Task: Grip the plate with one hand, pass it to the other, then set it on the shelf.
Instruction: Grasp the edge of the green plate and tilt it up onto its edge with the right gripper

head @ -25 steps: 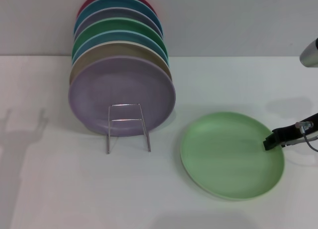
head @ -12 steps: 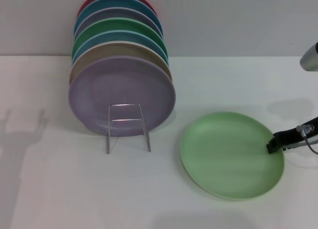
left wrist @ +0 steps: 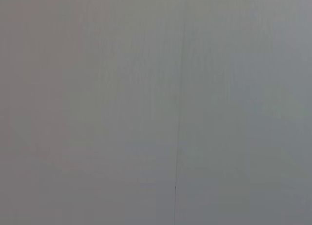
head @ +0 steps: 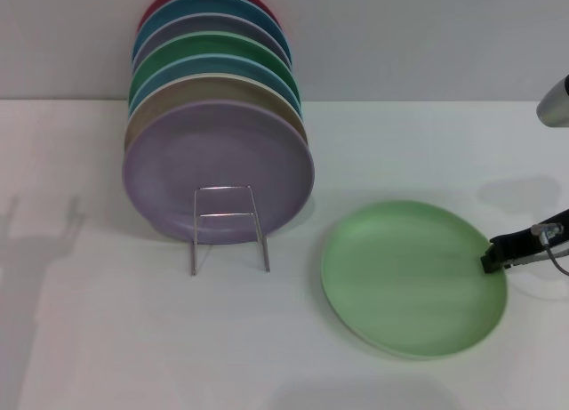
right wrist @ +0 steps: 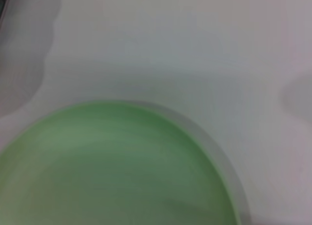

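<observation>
Plate [head: 413, 278]: pale green, lying flat on the white table [head: 89, 339], to the right of the rack and apart from it; the right wrist view shows its rim [right wrist: 146, 152] with bare table beyond.
Right gripper [head: 491, 259]: comes in low from the right edge, its black tip at the plate's right rim; whether the jaws are open or closed cannot be told.
Change: a second ago the tip reached further in over the plate; it has since drawn back rightward to the rim. The plate itself has hardly moved, if at all.
Left gripper: out of the head view; its wrist camera shows only a plain grey surface.
Shelf [head: 228, 228]: thin wire rack standing left of the plate, its front loops empty.
Stack [head: 218, 152]: coloured plates stand on edge in the rack behind those loops, a lavender one foremost, unchanged.
</observation>
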`<act>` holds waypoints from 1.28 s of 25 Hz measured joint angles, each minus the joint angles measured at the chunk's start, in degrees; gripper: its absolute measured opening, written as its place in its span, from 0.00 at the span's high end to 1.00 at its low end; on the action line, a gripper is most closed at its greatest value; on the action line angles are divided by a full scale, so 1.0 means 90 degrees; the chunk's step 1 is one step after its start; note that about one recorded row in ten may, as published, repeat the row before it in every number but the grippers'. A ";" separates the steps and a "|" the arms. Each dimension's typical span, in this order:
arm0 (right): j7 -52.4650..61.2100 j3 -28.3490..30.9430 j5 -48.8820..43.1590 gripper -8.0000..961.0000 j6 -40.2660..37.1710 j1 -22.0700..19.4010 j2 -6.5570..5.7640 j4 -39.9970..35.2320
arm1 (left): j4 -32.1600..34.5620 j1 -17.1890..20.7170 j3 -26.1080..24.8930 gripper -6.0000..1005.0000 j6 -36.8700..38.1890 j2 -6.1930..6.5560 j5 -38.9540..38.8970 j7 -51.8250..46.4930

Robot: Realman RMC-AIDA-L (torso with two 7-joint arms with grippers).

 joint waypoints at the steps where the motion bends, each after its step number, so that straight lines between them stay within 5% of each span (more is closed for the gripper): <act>1: 0.0000 0.0000 0.0000 0.89 0.0000 0.0000 0.0000 0.0000 | 0.0000 0.0000 0.0000 0.20 0.0000 0.0000 0.0000 0.0000; 14: -0.0164 -0.0020 -0.0011 0.96 -0.0167 -0.0107 0.0008 0.0166 | 0.0000 0.0015 0.0002 0.20 0.0089 0.0000 0.0001 0.0000; 20: -0.0368 -0.0042 0.0015 0.96 -0.0546 -0.0580 0.0141 0.1140 | 0.0000 0.0019 0.0006 0.20 0.0098 0.0000 -0.0001 0.0000; 32: -0.0794 -0.0208 0.0201 0.97 -0.1546 -0.0993 0.0164 0.1794 | 0.0000 -0.0024 0.0000 0.21 0.0098 0.0001 0.0002 0.0000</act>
